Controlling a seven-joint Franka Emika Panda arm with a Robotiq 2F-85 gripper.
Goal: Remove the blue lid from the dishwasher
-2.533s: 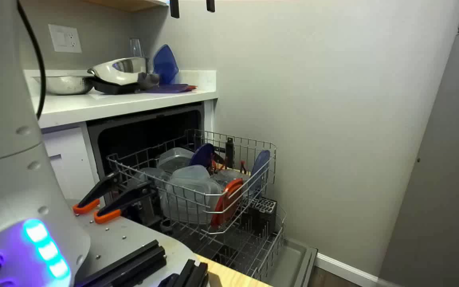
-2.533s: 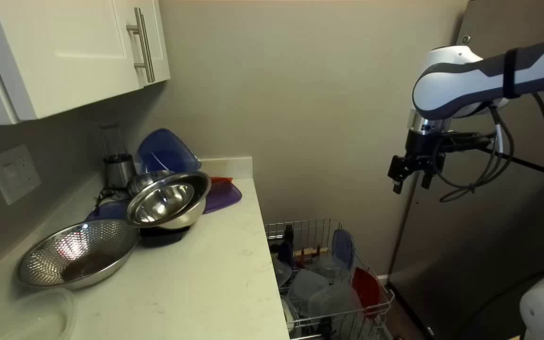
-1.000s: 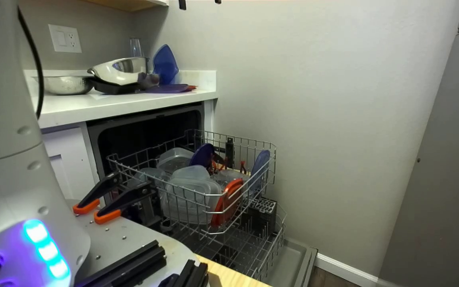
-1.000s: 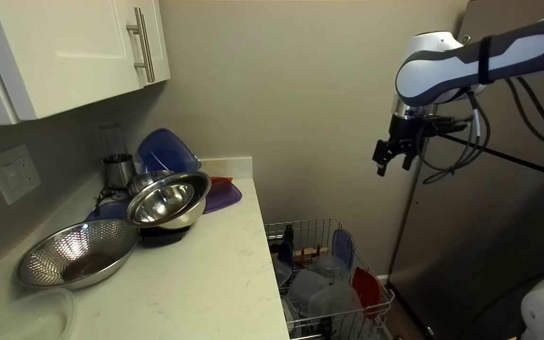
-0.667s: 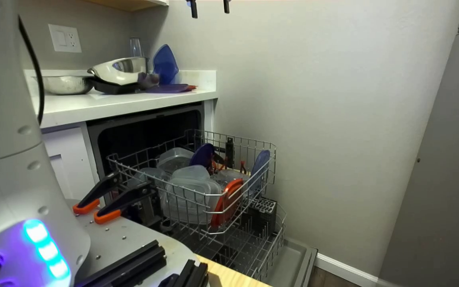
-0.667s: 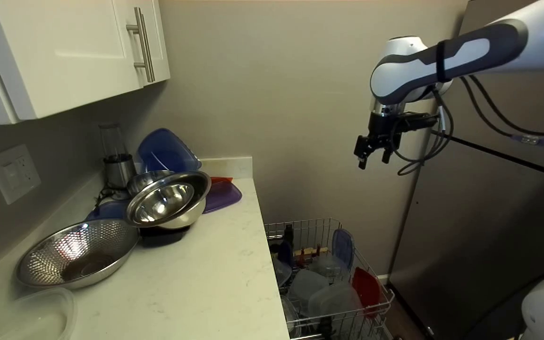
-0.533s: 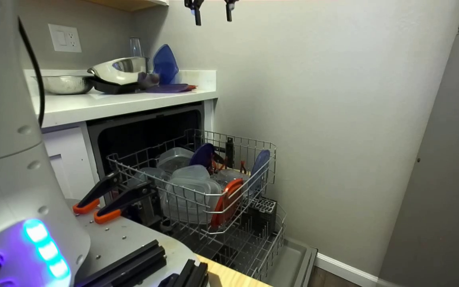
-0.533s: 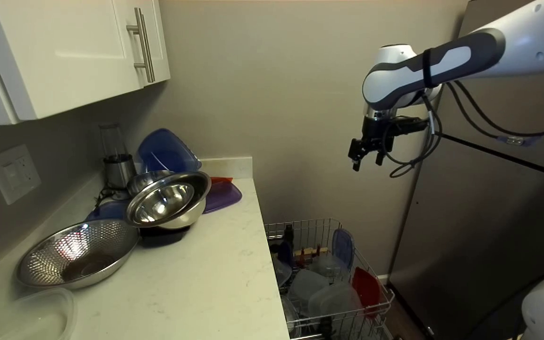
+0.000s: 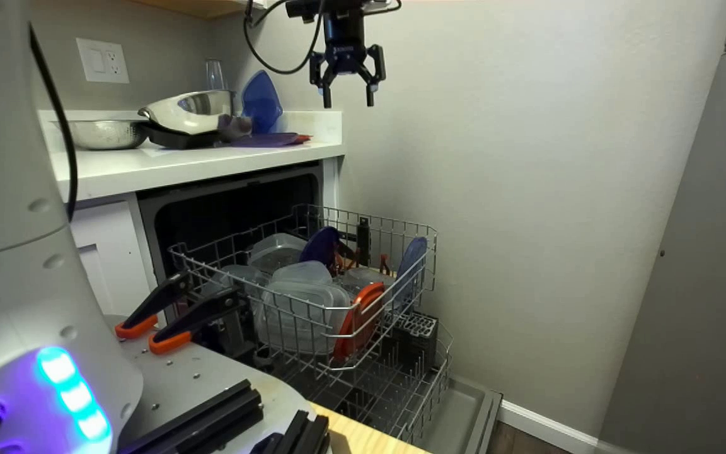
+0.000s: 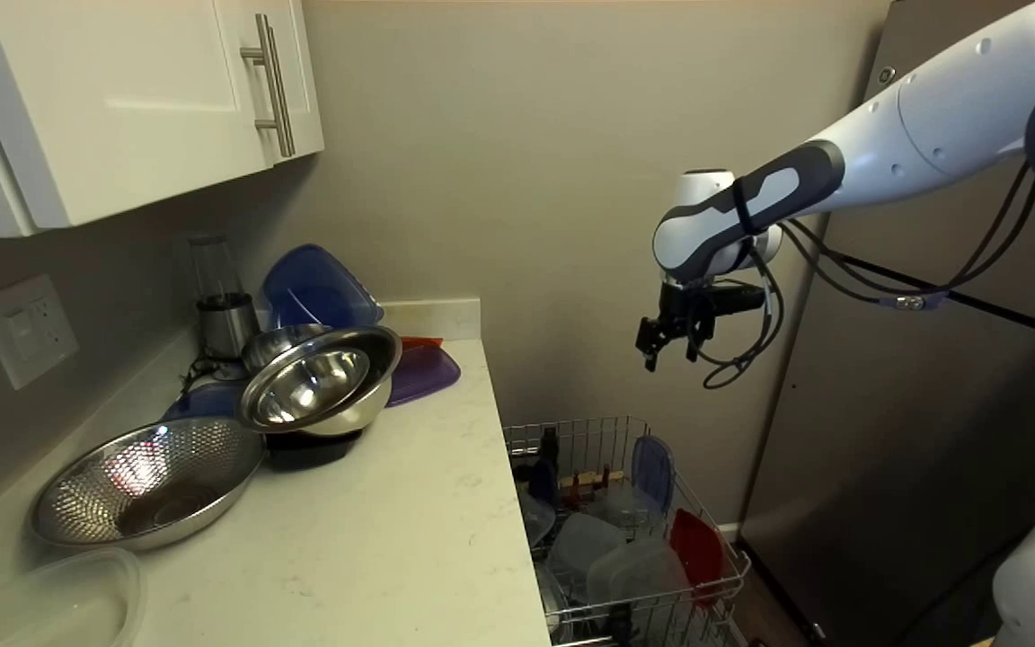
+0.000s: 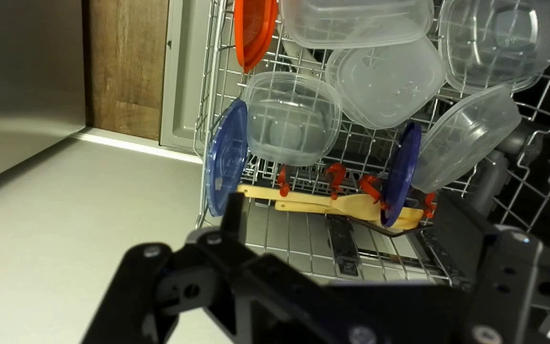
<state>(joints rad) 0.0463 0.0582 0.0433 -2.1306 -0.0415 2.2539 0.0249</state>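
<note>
The blue lid (image 9: 411,268) is a thin, see-through medium-blue disc. It stands nearly on edge at the outer corner of the pulled-out upper rack of the dishwasher (image 9: 147,217). It shows in both exterior views (image 10: 653,472). In the wrist view the lid (image 11: 227,157) is at the left, beside a clear container, its lower end close to one finger in the picture. My gripper (image 9: 348,98) is open and empty, pointing down, well above the rack; it shows too in an exterior view (image 10: 671,358) and in the wrist view (image 11: 346,210).
A dark purple-blue lid (image 11: 401,174), wooden utensils (image 11: 356,205), clear containers (image 11: 291,119) and an orange-red lid (image 11: 255,31) sit in the rack. The white counter (image 10: 410,521) holds metal bowls (image 10: 315,382) and a colander (image 10: 149,485). The wall (image 9: 527,189) is behind the rack.
My gripper has come down into view in an exterior view and moved toward the rack, leftward with the arm extending. It stays open. The lid and rack have not moved.
</note>
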